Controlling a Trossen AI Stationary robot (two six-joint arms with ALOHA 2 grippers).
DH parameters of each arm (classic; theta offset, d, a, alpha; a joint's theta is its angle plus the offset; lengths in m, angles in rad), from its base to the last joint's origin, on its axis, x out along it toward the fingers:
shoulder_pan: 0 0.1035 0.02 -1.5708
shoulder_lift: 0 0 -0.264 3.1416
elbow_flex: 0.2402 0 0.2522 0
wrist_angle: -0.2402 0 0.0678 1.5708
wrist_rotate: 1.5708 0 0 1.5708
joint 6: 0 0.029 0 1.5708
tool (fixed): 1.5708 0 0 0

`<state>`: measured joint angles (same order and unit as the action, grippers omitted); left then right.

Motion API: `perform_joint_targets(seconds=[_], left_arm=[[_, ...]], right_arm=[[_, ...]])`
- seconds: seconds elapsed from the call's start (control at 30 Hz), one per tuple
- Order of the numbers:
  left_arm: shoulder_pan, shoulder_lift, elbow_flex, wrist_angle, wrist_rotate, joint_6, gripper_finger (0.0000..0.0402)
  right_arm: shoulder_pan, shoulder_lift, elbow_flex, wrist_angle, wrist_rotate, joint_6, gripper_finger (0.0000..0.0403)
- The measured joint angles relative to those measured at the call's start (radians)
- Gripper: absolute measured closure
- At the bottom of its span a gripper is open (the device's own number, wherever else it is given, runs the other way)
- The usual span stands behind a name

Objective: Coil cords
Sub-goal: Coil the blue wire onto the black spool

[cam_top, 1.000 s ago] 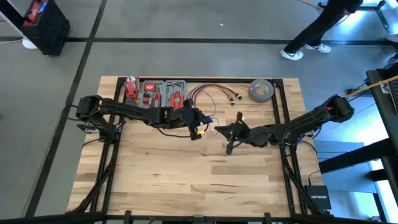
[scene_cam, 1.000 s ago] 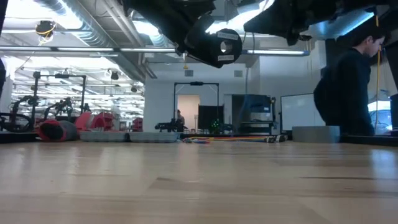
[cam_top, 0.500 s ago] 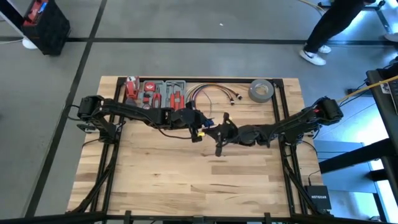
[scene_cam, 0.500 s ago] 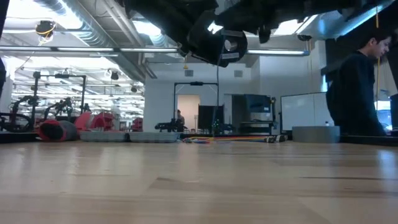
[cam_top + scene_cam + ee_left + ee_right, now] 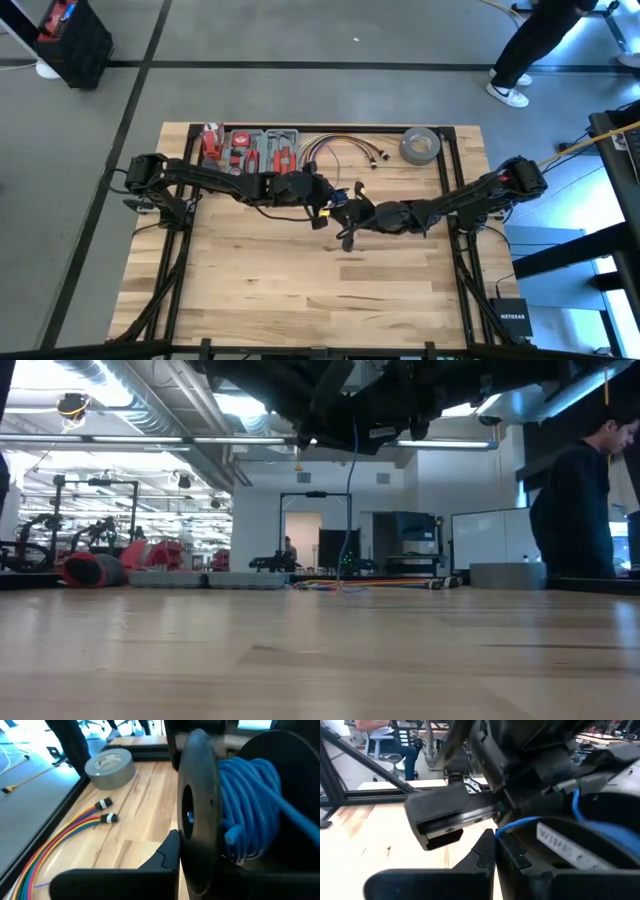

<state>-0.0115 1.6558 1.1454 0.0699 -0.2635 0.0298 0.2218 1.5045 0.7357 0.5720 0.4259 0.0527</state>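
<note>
**Two arms meet mid-table over a spool of blue wire**

Hanging above the table centre, both grippers sit nose to nose, well off the wood in the low view. The near half of the wooden table is plain planks.

L gripper comes in from the left; fingers are together, clamped on a black spool wound w/ blue wire. From the L wrist view the spool's round flange faces the camera and the blue coil bulges behind it, one strand running off toward the edge of that view.

R gripper reaches in from the right, touching or just beside the L one; fingers together. The R wrist view shows a blue strand pinched at its tip, so it's closed on the wire. In the low view a thin strand drops straight down from the joined grippers to the tabletop.

Farther back, along the far edge: a grey tool tray w/ red-handled tools at far left-centre, then a bundle of red, yellow and other coloured cables w/ plug ends lying loose on the wood, then a grey tape roll at far right, flat on its side.

Beyond the table, a person in dark clothes and white shoes stands on the floor at far right.
</note>
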Motion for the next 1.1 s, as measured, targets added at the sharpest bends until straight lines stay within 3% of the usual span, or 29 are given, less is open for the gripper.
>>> perform_joint_targets(seconds=[0.27,0.67,0.93,1.1], left_arm=[[-0.009,-0.002,0.0,0.04,-0.004,-0.023,0.0402],[-0.03,-0.047,0.001,-0.079,-0.007,-0.001,0.0402],[-0.031,-0.054,0.002,-0.084,0.001,0.003,0.0402],[-0.037,-0.055,0.002,-0.088,-0.004,0.008,0.0402]], right_arm=[[0.0,0.014,0.001,-0.035,0.02,0.021,0.0394],[0.001,-0.03,0.002,-0.224,0.069,0.018,0.038],[0.0,-0.051,0.0,-0.34,0.171,0.017,0.0301],[0.001,-0.091,0.061,-0.616,0.128,0.053,0.0249]])
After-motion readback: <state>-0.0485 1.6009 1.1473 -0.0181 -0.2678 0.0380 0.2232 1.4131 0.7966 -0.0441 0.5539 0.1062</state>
